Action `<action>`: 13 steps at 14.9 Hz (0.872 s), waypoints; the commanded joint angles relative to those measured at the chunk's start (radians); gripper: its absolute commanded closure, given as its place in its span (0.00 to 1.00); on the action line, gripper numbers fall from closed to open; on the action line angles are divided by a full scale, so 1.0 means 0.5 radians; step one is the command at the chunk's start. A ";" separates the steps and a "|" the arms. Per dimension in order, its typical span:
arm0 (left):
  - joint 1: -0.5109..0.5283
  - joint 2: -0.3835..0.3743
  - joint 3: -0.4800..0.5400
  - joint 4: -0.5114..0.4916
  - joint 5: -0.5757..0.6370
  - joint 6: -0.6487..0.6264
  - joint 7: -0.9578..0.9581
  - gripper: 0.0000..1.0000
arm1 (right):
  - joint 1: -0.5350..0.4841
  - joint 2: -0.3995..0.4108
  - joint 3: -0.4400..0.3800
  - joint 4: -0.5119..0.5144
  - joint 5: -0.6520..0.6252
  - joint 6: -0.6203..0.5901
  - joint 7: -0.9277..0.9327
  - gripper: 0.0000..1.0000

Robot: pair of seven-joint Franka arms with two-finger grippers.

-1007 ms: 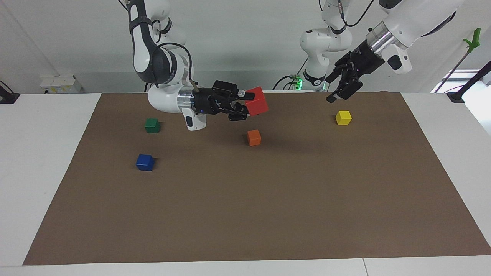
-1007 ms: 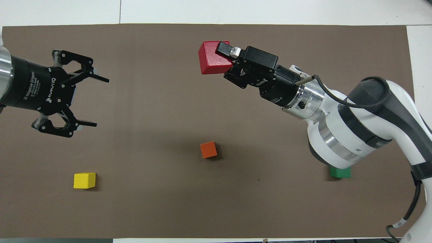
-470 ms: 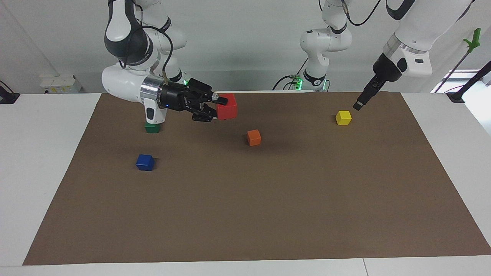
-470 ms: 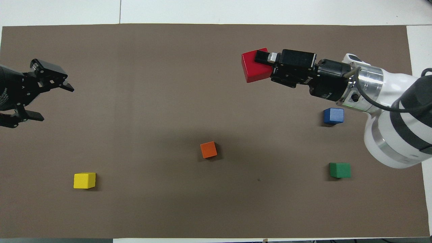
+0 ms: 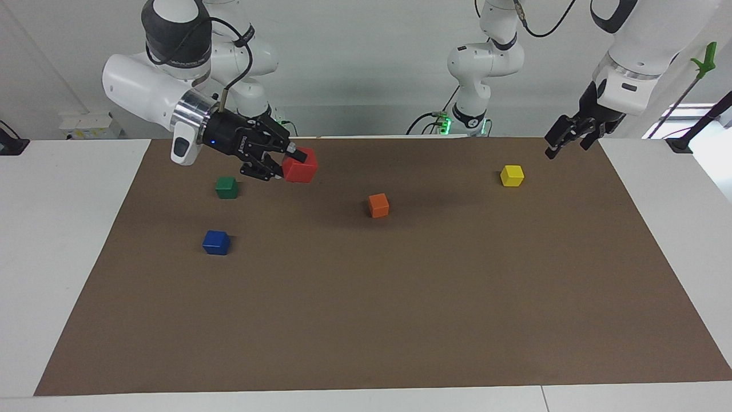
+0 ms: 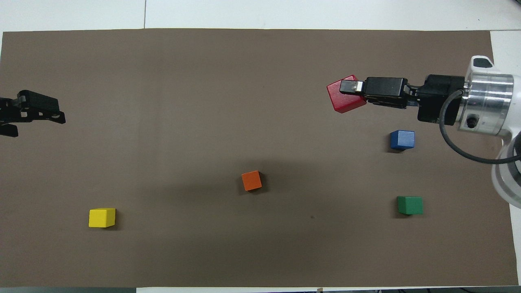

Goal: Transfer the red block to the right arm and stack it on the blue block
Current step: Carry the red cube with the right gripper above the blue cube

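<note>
Between R hand's [image 5: 289, 161] fingers: red block [image 5: 301, 165], seemingly matte.

Right tool [image 5: 284, 163]: we see it clamped on the red block [image 5: 301, 165], raised over the brown mat [image 5: 400, 297].
Left tool [image 5: 563, 139]: fingers spread, holding nothing, above the mat's corner near the yellow block [image 5: 512, 175].
Blue block [image 5: 216, 242]: on the mat, green block [image 5: 226, 187] nearer the robots.
Orange block [image 5: 378, 205]: mid-mat.
</note>
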 commanded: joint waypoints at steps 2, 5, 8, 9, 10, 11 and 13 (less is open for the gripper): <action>0.011 -0.094 -0.017 -0.128 0.047 -0.001 0.173 0.00 | -0.089 -0.073 0.016 0.026 -0.513 -0.022 0.076 1.00; -0.001 -0.094 -0.017 -0.128 0.047 0.014 0.149 0.00 | -0.126 -0.076 0.019 0.090 -0.976 -0.019 0.076 1.00; 0.011 -0.119 -0.017 -0.171 0.047 0.014 0.146 0.00 | -0.139 -0.064 0.022 0.118 -1.379 0.003 0.082 1.00; 0.011 -0.119 -0.017 -0.174 0.047 0.026 0.164 0.00 | -0.139 -0.061 0.022 0.118 -1.498 0.006 0.085 1.00; 0.014 -0.125 -0.014 -0.189 0.047 0.036 0.173 0.00 | -0.142 -0.061 0.022 0.118 -1.633 0.012 0.103 1.00; 0.014 -0.125 -0.014 -0.195 0.047 0.036 0.176 0.00 | -0.142 -0.058 0.022 0.118 -1.765 0.012 0.113 1.00; 0.039 -0.113 -0.014 -0.195 0.047 0.024 0.176 0.00 | -0.172 -0.055 0.031 0.097 -2.056 0.015 0.164 1.00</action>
